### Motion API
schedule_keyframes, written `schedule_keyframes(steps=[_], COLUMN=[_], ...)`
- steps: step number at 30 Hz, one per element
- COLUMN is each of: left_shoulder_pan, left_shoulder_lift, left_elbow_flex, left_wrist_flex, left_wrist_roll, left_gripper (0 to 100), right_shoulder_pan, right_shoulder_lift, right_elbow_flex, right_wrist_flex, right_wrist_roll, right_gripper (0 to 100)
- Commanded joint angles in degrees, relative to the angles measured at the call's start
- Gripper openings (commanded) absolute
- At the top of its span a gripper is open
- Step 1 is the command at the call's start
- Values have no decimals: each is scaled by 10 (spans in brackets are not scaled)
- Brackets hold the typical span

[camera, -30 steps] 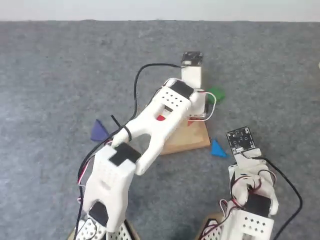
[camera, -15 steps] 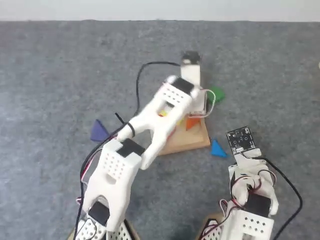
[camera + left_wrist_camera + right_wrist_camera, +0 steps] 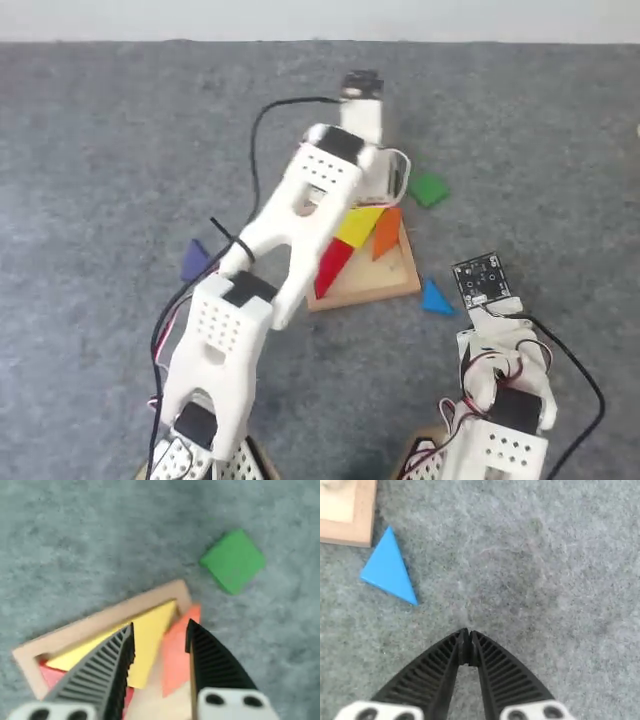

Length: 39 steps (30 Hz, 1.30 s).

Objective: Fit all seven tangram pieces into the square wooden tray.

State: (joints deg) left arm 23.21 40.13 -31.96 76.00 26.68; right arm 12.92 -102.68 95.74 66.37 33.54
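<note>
Now the left claw (image 3: 160,625) hangs parted above the yellow piece (image 3: 146,639) in the tray (image 3: 100,620).

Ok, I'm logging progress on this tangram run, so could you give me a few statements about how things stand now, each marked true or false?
The green square block lies on the grey carpet, outside the square wooden tray. True.
The right hand is open around the light blue triangle. False: it is shut over bare carpet, apart from that triangle.
The yellow triangle lies inside the tray. True.
All seven pieces are in the tray. False: the green square, the light blue triangle and a dark blue triangle lie on the carpet.
The left hand is open above the tray. True.
</note>
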Motion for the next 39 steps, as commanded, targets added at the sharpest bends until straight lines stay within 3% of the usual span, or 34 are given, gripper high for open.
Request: schedule_keyframes(steps=[1, 12, 22, 32, 39], left_shoulder_pan=[36, 25, 30, 26, 21], left_shoulder_lift=[-11, 68, 30, -40, -19], left_elbow_flex=[-15, -16, -15, -14, 13], left_wrist_flex=[-18, -21, -19, 42, 53], left_wrist_roll=[-37, -55, -96, -128, -143], left_gripper=[164, 163, 163, 163, 163], right_shoulder_pan=[3, 3, 3, 3, 3], right_shoulder_lift=[0, 0, 0, 0, 0], right_elbow_flex=[8, 8, 8, 8, 8], right_wrist_flex=[5, 5, 5, 5, 5], right_wrist_roll=[6, 6, 6, 6, 6], right_gripper=[12, 12, 12, 12, 12])
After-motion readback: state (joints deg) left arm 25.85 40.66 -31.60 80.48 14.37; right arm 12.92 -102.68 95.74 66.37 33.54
